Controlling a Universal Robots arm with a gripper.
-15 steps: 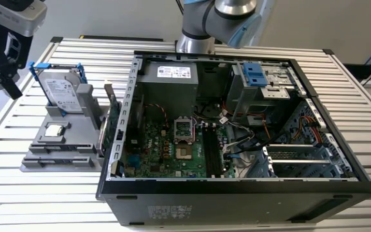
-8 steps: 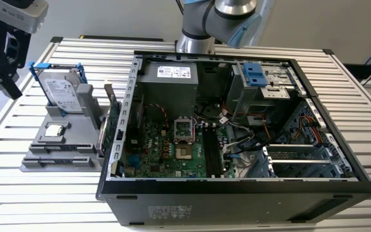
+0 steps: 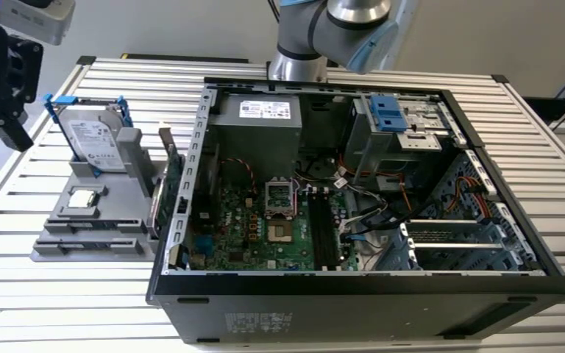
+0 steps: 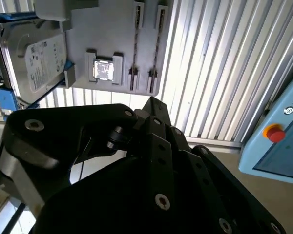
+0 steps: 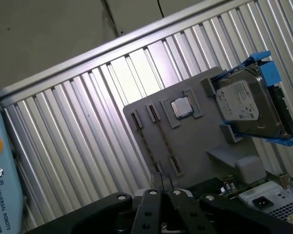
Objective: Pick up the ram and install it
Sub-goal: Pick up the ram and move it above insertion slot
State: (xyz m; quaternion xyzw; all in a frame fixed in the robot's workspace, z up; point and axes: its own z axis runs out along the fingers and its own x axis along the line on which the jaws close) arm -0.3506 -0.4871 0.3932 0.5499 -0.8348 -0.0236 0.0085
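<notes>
End effector: black, raised at the exterior view's left edge, beside the hard drive and clear of it. It holds nothing. It is clenched.

Both wrist views look over its dark body toward the grey holder, which lies on the slatted metal surface.

Holder contents:
- hard drive, silver in a blue frame, standing on edge at the far end
- small square silver processor chip lying flat in its recess
- the ram, two thin dark sticks standing on edge in the long slots at the near end

The ram is not installed. It sits in the holder and well apart from the end effector.

The case lies open on the surface, green motherboard exposed.

Second wrist view: light blue pendant with a red button, off the surface's edge.
</notes>
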